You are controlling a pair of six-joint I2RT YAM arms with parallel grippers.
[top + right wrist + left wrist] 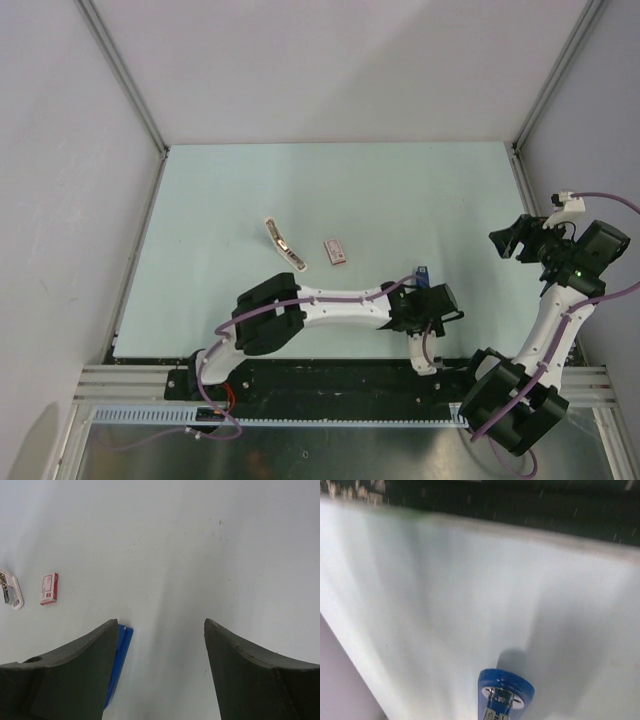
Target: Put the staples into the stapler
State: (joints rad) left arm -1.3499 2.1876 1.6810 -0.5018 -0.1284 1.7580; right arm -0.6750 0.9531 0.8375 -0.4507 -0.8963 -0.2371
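Holding: left claw [423, 287] is pinching the blue stapler [422, 271] above the table [400, 190].
Right claw [161, 626]: is hanging spread, well to the right.
Staples [283, 244]: are lying in a tray [292, 256] left of the box [337, 252].

Staples [284, 245]: we find them in a white tray [297, 263], left of the pink-and-white box [337, 252];
Stapler [422, 272]: blue; well right of box.

Overhead looks down; wrists (close) share stapler [506, 682].
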